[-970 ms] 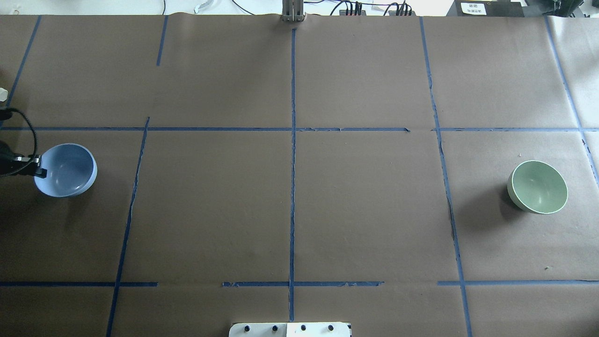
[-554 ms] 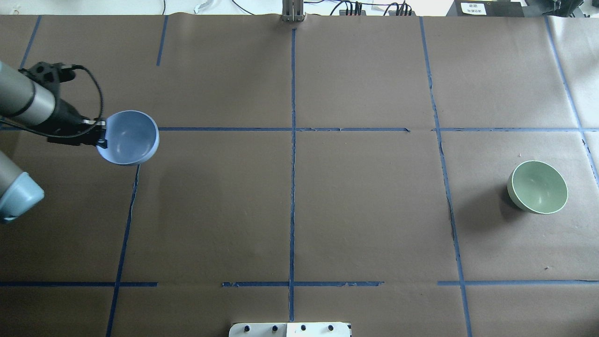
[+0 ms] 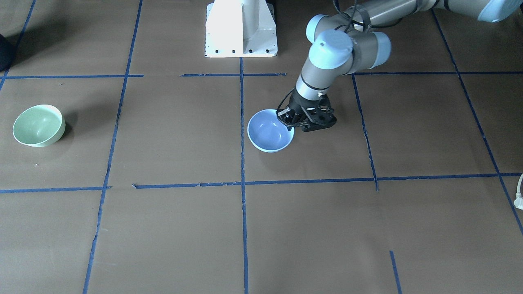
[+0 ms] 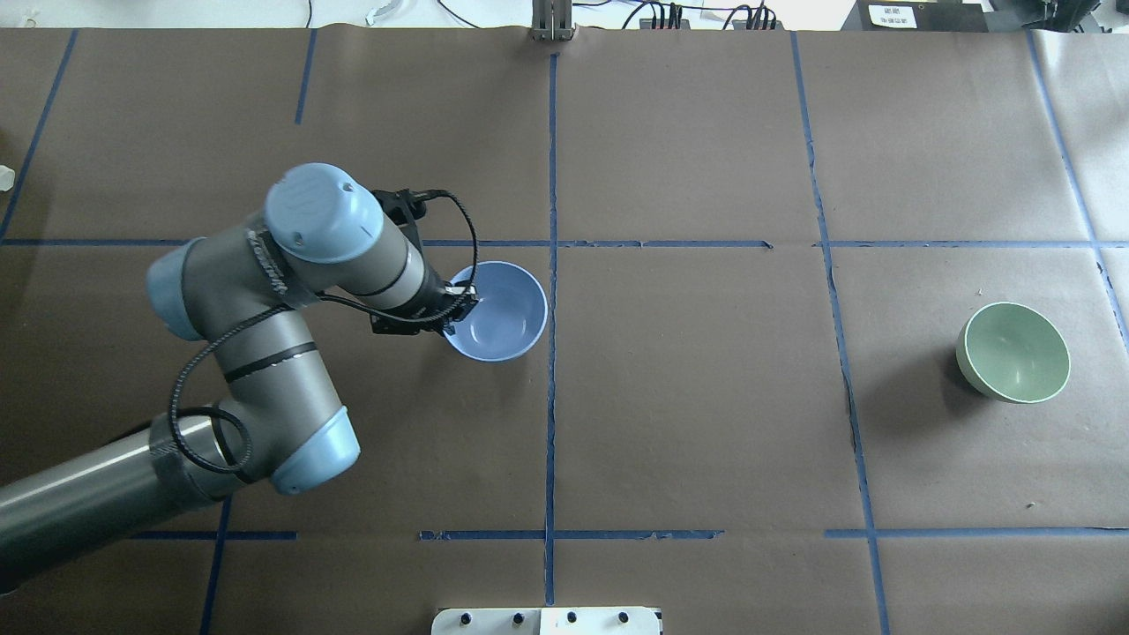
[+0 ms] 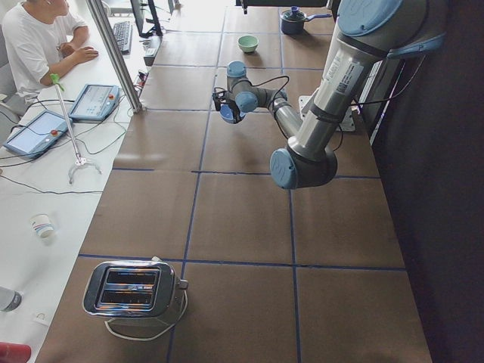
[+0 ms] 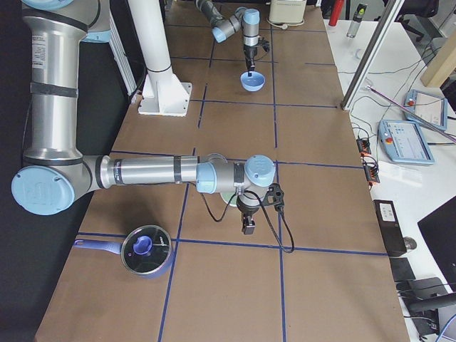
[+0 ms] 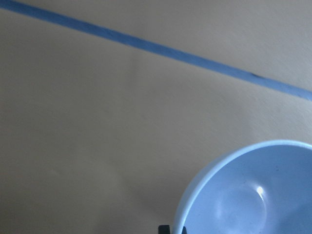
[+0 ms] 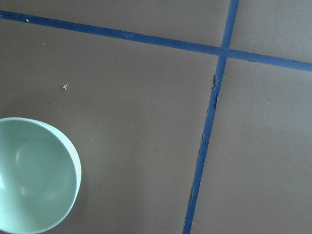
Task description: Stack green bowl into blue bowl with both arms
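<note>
1. The left gripper point(image 4: 457, 307) is clamped on the rim of the blue bowl point(image 4: 499, 310), gripping the edge nearest its own arm.
2. The blue bowl sits mouth-up near mid-bench, just beside the centre tape line point(image 4: 552, 159) on the robot's left of it. Its shadow lies close under it on the bench point(image 4: 706, 414). Whether its base rests on the paper or hangs just clear cannot be told.
3. The green bowl point(image 4: 1014, 353) stands upright and alone, well apart, towards the robot's right end.
4. The right gripper point(image 6: 247, 226) shows in the views from both ends, low and near the green bowl. Whether it is apart or together cannot be told.
5. Judged step: setting the blue bowl down as the receiver, with stacking not yet begun.
6. To do this well, keep the bowl level and seat its base flat before letting go. Part the fingers fully, then lift straight up, since a finger catching the rim could tip or slide so smooth a bowl. Withdraw towards the left, leaving the right-hand approach free.
</note>
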`<action>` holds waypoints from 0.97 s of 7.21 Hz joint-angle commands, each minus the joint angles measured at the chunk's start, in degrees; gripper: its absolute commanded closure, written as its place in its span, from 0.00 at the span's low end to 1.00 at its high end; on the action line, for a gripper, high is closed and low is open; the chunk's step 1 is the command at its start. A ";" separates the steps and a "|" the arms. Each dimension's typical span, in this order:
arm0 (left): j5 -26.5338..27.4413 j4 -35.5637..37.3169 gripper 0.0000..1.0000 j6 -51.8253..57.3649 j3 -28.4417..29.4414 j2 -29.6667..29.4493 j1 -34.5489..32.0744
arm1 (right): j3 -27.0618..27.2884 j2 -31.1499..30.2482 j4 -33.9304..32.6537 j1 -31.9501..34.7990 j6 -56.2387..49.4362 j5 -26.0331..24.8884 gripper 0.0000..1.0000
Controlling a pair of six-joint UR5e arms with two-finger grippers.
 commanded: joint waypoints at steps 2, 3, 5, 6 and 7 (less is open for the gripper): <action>2.59 -0.13 0.98 -0.74 3.20 -4.28 3.35 | -0.08 0.09 0.00 0.00 0.00 0.00 0.00; 2.59 -0.13 0.82 -0.74 4.17 -4.72 3.45 | -0.08 0.00 0.00 0.00 0.00 0.00 0.00; 2.59 -0.13 0.00 0.57 4.26 -4.64 3.45 | -0.08 0.09 0.00 -0.09 0.00 0.00 0.00; 2.33 0.91 0.00 2.76 2.87 -4.55 3.01 | -0.08 0.26 0.09 -0.17 0.00 0.00 0.00; 1.20 4.14 0.00 3.65 1.73 -4.38 0.92 | -0.08 0.70 0.09 -0.18 0.00 0.00 0.00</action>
